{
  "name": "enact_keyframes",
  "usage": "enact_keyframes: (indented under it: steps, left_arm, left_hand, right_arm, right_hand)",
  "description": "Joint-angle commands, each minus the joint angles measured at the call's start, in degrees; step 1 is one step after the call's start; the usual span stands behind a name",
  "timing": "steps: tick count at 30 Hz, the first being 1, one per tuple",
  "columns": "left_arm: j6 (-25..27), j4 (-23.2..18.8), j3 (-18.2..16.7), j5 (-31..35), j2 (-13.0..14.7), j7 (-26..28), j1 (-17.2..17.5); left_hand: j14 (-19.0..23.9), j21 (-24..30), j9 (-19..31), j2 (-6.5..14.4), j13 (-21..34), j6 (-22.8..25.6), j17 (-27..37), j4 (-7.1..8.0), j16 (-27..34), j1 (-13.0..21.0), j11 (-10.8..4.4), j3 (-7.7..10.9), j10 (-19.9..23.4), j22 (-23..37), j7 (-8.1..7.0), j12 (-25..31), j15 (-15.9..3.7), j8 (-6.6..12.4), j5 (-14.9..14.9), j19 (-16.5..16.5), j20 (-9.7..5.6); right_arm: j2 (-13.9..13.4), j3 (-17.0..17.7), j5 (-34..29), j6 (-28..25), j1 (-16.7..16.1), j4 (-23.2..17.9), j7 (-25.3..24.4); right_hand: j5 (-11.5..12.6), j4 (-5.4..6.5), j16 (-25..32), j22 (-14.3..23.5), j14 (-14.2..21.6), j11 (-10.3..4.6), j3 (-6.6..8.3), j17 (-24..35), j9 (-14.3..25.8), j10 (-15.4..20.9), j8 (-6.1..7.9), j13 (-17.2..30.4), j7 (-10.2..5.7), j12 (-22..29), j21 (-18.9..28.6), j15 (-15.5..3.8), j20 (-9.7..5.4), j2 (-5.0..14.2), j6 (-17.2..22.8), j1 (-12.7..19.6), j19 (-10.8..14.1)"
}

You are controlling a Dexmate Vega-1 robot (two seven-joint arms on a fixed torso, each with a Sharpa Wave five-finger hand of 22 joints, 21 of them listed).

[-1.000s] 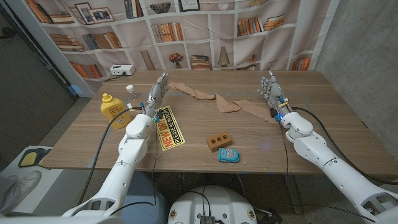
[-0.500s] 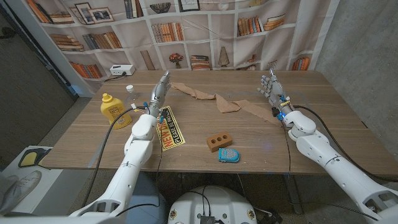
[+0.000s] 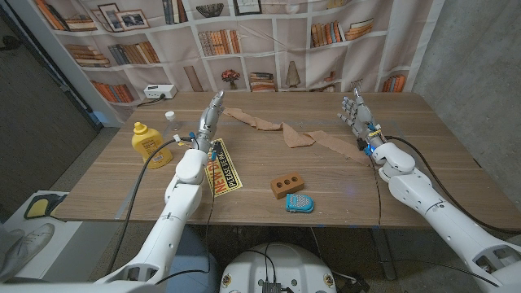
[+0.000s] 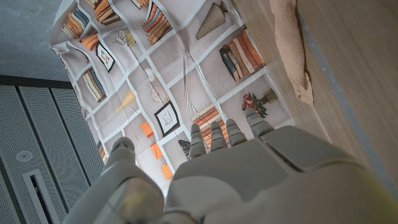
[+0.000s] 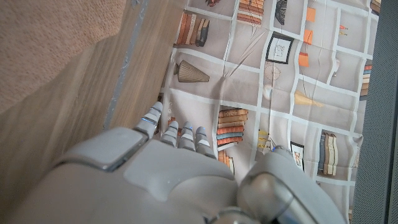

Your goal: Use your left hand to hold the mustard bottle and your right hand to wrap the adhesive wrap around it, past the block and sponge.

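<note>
I am looking across the wooden tabletop from left to right, and by my judgement the task is hardly begun. The yellow plastic mustard bottle is standing upright near the left edge, untouched, with a small clear bottle just behind it. My left hand is hovering to the right of the mustard bottle, fingers straight and apart, grasping nothing; in the left wrist view the left hand is pointing toward the bookshelf backdrop. Beneath that forearm a yellow and black printed sign is lying flat. The long tan strip of adhesive wrap is stretching loose across the far middle of the tabletop, not lifted and nowhere near the bottle. Nearer me, the small brown block with holes and the blue oval sponge are sitting side by side. My right hand is holding above the wrap's right end, released, fingers spread. Gripping the bottle, picking up the wrap and winding it are all left to do.
</note>
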Motion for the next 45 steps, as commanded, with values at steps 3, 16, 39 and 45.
enact_keyframes:
  steps: [3, 16, 39, 45]
  left_arm:
    - [-0.13, -2.5, 0.8, 2.7, 1.01, 2.34, 1.5]
    - [2.59, -8.07, 0.87, 4.98, 1.2, 6.5, 4.44]
    - [6.32, -14.52, 1.77, 9.5, 2.93, 10.96, 8.04]
    - [6.32, -16.08, 1.35, 10.42, 3.04, 13.09, 9.44]
  left_hand:
    - [-0.88, -0.18, 0.18, 0.04, 0.12, 0.37, 0.08, -0.39, -0.26, 0.96, -0.11, 0.36, 0.1, 0.15, 0.03, 0.19, 0.1, 0.54, 0.11, -0.36, 0.01]
    - [-1.16, -0.28, 0.18, 0.34, 0.11, 0.51, 0.04, -0.8, -0.24, 1.76, -0.1, 0.76, -0.11, 0.13, 0.13, 0.1, 0.03, 0.58, 0.09, -0.83, 0.08]
    - [-2.03, -0.26, 0.18, 0.42, 0.1, -0.1, 0.02, -1.19, -0.33, 2.64, 0.19, 1.1, -0.48, 0.11, 0.42, -0.03, 0.32, 0.29, -0.01, -1.15, -0.07]
    - [-2.13, -0.24, 0.18, 0.39, 0.1, -0.1, 0.02, -1.24, -0.31, 2.76, 0.21, 1.12, -0.53, 0.12, 0.38, -0.04, 0.28, 0.3, -0.04, -1.17, -0.13]
  right_arm:
    - [-0.68, -0.1, -0.37, -0.74, -0.16, -0.74, -0.16]
    - [-0.56, -0.3, -0.19, -1.27, -0.01, -0.96, -0.11]
    - [-1.48, 0.26, 0.15, -0.25, -0.96, -1.26, 1.13]
    - [-1.4, 0.37, 0.01, 0.15, -0.96, -1.01, 0.95]
  right_hand:
    - [0.05, -0.24, 0.39, 0.07, 0.1, 0.18, 0.05, 0.06, 0.17, 0.64, 0.4, 0.19, -0.16, 0.47, 0.02, -0.37, 0.06, 0.28, 0.58, 0.74, -0.16]
    - [-0.02, -0.47, 0.6, 0.08, 0.58, 0.15, 0.18, 0.03, 0.17, 1.28, 0.5, 0.19, -0.13, 0.67, 0.27, -0.55, -0.24, 0.46, 1.06, 1.04, 0.25]
    - [-0.12, -0.72, 0.59, 0.08, 0.58, 0.17, 0.36, 0.01, 0.17, 1.23, 0.37, 0.2, -0.22, 0.56, 0.35, -0.6, -0.62, 0.78, 1.05, 1.36, 0.42]
    - [-0.15, -0.76, 0.61, 0.08, 0.63, 0.2, 0.35, 0.01, 0.17, 1.31, 0.35, 0.2, -0.22, 0.57, 0.35, -0.63, -0.69, 0.77, 1.08, 1.38, 0.42]
